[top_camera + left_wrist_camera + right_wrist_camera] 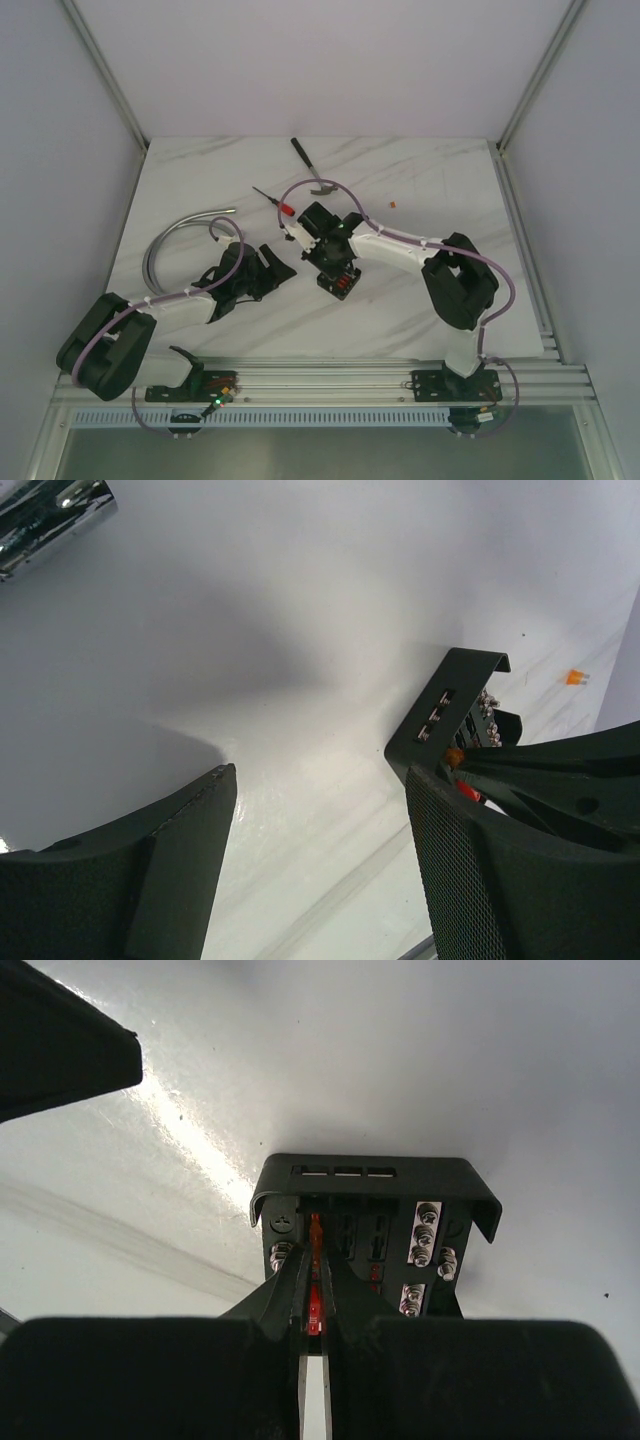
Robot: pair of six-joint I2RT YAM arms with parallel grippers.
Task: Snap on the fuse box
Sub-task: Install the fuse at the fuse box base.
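Red fuse is pinched by the right gripper at the fuse box, placed midway on the table; left gripper is spread empty. Seating is judged underway; straight pressing is needed.

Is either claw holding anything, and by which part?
The right claw pinches a small red fuse across its thin body, just above the fuse box. The left claw is open and holds nothing.

Overhead; wrist close-ups, both on fuse box
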